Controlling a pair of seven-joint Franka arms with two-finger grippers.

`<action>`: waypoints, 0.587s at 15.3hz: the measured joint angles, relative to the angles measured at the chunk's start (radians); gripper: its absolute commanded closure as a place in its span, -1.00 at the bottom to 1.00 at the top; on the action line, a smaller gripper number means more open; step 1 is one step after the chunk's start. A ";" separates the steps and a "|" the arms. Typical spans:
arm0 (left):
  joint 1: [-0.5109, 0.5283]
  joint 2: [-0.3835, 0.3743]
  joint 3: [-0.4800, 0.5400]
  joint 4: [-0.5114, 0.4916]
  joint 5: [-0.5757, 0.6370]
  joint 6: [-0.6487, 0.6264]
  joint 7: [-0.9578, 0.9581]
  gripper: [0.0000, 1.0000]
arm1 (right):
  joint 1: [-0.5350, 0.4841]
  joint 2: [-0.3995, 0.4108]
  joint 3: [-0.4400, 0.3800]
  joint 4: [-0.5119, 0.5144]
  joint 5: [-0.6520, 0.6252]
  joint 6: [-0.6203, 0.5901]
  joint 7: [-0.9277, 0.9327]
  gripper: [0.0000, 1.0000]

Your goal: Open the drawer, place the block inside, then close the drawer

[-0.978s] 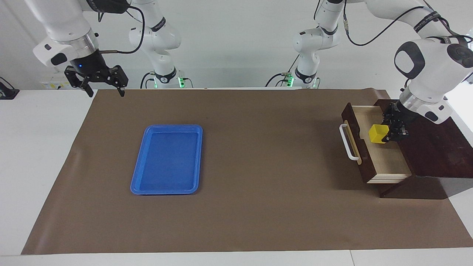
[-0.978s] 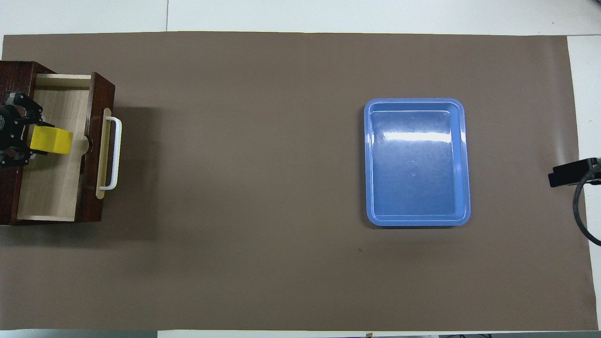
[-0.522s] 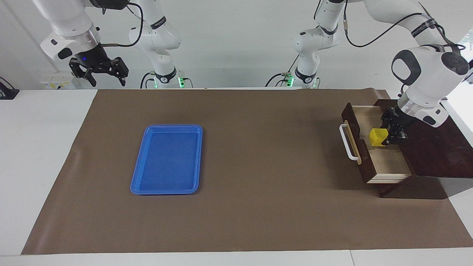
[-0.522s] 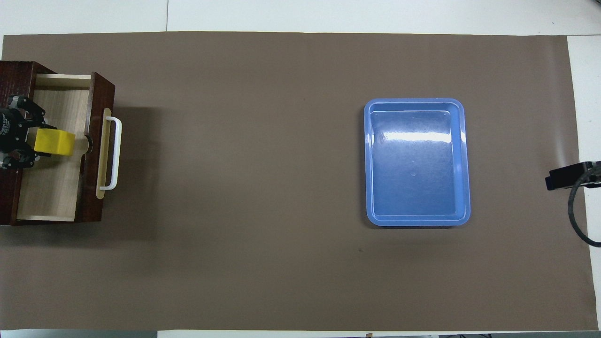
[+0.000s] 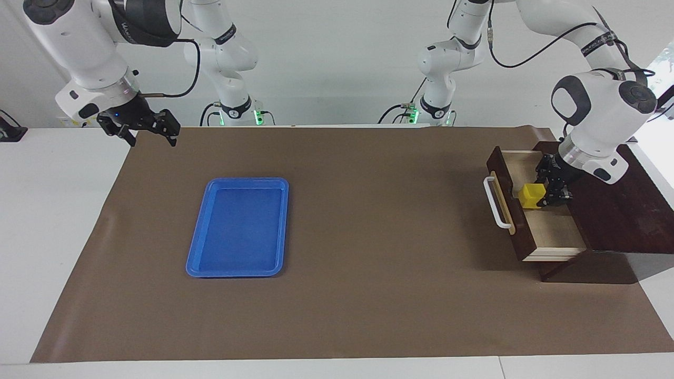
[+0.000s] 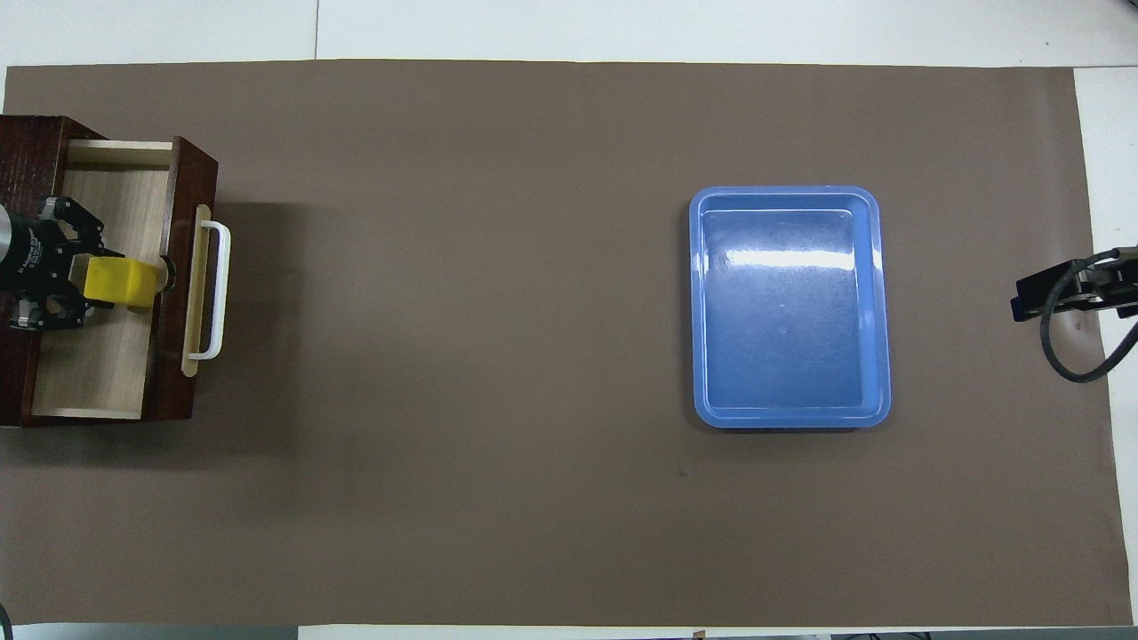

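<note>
Brown paper covers the tabletop (image 5: 337,316). Going left to right across the facing view: the right pincer (image 5: 149,132) hangs spread and holding nothing over the mat's edge at the right arm's end, where that arm waits. A blue plastic tray (image 5: 239,227) lies flat on the mat, well apart from the drawer (image 5: 547,234), which stands pulled out of its dark wooden box (image 5: 621,210), white bar handle (image 5: 495,202) facing the tray. Inside the pale drawer, just beside its front panel, the left pincer (image 5: 542,193) pinches the yellow block (image 5: 532,195); whether the block touches the drawer floor cannot be told.
</note>
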 measured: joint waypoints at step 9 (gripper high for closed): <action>0.000 -0.003 -0.004 -0.033 0.000 0.026 0.006 -0.86 | -0.009 0.001 0.001 0.036 0.000 -0.035 0.000 -1.00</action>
